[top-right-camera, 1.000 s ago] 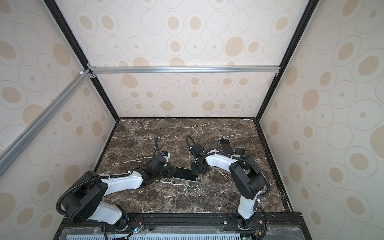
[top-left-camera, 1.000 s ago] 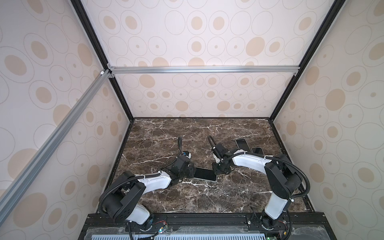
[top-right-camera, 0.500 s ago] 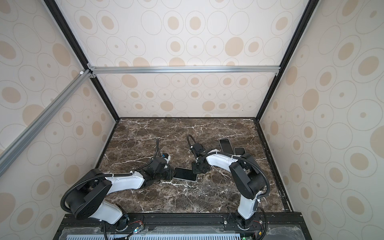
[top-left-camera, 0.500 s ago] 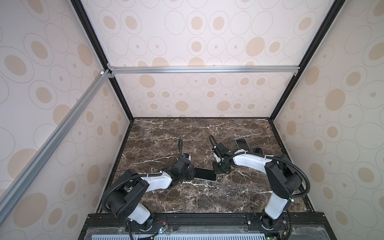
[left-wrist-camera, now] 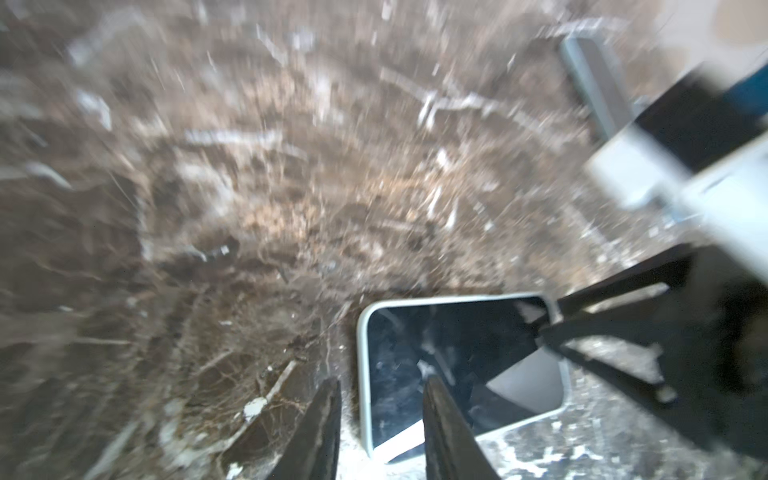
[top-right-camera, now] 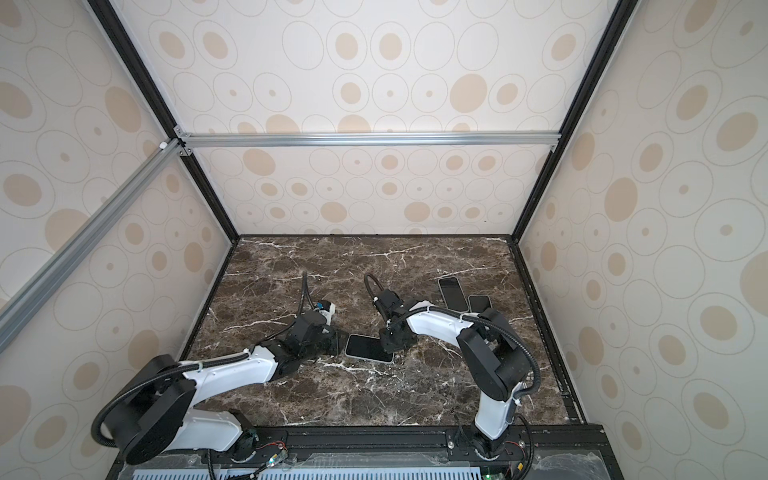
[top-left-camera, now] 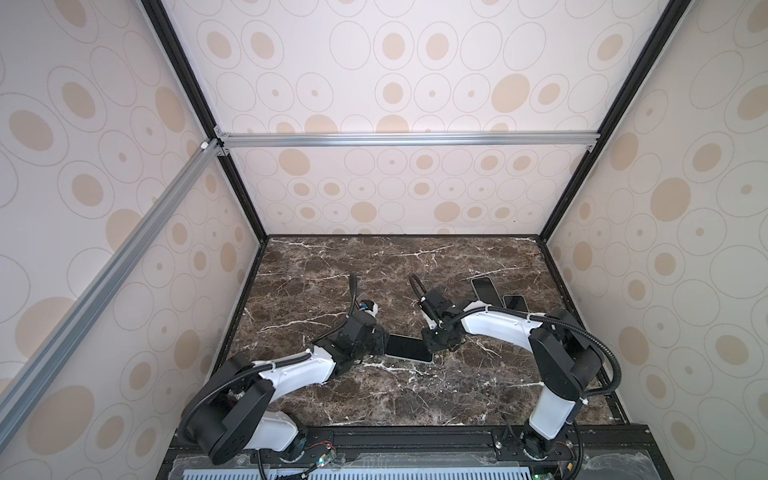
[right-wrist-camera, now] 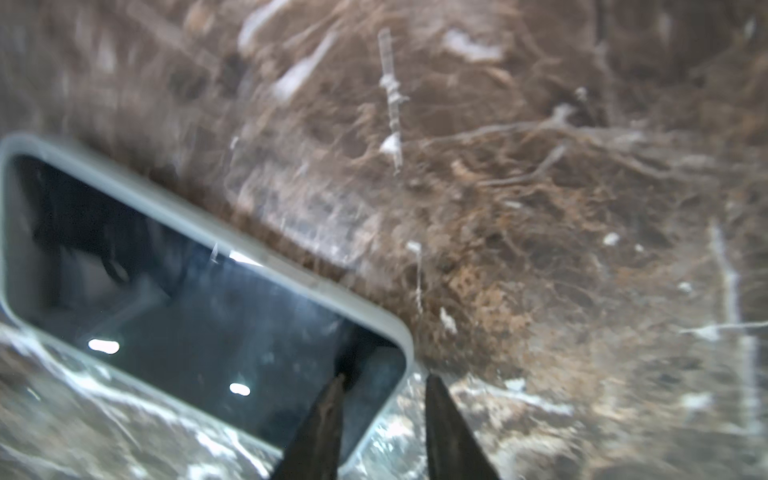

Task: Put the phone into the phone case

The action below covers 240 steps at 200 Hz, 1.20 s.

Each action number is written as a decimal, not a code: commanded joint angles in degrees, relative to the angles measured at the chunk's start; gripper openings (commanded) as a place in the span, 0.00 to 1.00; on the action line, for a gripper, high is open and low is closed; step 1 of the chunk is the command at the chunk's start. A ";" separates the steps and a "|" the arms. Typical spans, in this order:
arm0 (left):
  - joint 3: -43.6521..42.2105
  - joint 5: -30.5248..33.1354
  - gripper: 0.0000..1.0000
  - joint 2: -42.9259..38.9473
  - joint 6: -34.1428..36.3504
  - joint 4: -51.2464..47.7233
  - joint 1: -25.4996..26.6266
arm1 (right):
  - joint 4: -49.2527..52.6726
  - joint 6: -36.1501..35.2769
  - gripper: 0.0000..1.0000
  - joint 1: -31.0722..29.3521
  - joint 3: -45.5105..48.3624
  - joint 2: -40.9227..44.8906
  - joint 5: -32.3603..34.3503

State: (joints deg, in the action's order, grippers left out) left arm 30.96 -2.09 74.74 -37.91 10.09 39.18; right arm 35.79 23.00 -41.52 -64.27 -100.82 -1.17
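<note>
a: what colour is the table (top-left-camera: pixel 374 266)?
b: dark brown marble with white veins. the walls (top-left-camera: pixel 415 62) are cream, patterned with tan ovals and thin grey rings.
a: and the phone (top-right-camera: pixel 368 348)?
b: black glass in a pale grey case (left-wrist-camera: pixel 363 374). the 2 arms (top-left-camera: pixel 498 328) are white with black joints.

We see brown marble tabletop (top-left-camera: pixel 374 399), white veins all over. Walls (top-left-camera: pixel 415 83) on three sides: cream paper, tan ovals inside thin rings. Black corner posts (top-left-camera: pixel 195 104), silver rail (top-left-camera: pixel 415 139) across back wall, second rail (top-left-camera: pixel 104 274) slanting down left side. Two spare dark handsets (top-left-camera: pixel 485 291) flat on marble at right rear in both top views, just beside each other; touching or not, we can't tell. Black base bar (top-left-camera: pixel 415 436) along front edge, slotted grille (top-left-camera: pixel 353 476) below, loose wires (top-left-camera: pixel 322 451) there.
</note>
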 commanded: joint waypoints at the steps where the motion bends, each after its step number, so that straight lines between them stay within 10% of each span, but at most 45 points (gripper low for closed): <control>1: -0.93 4.49 0.35 -6.04 0.88 -1.93 -0.33 | 2.86 -8.06 0.50 -1.26 -4.00 4.49 2.26; 76: -2.95 11.63 0.43 -27.79 13.02 -11.97 -0.62 | -1.34 -30.59 0.90 -5.30 -4.77 1.60 -2.56; 240: -1.17 12.90 0.45 -30.65 20.23 -19.06 -0.86 | 1.03 -42.47 0.86 -7.54 -6.98 -12.47 -2.27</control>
State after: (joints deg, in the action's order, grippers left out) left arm 27.68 9.65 43.40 -19.62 -8.49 38.61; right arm 34.48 -17.52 -48.64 -72.12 -110.26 -2.87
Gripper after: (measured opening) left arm 0.454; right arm 0.879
